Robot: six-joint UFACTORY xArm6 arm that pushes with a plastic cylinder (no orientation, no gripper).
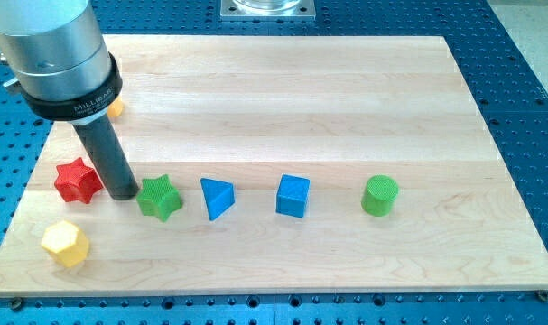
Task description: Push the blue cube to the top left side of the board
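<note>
blue cube (292, 196) sits well off to the view's right of my tip (124, 193), which holds nothing, wedged between red star (78, 180) and green star (159, 198).

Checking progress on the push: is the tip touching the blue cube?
No. My tip sits between the red star and green star, far to the view's left of the blue cube.

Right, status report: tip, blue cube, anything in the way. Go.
My tip down between red star and green star. Blue cube untouched, mid-board. Blue triangular block and green star sit between us.
</note>
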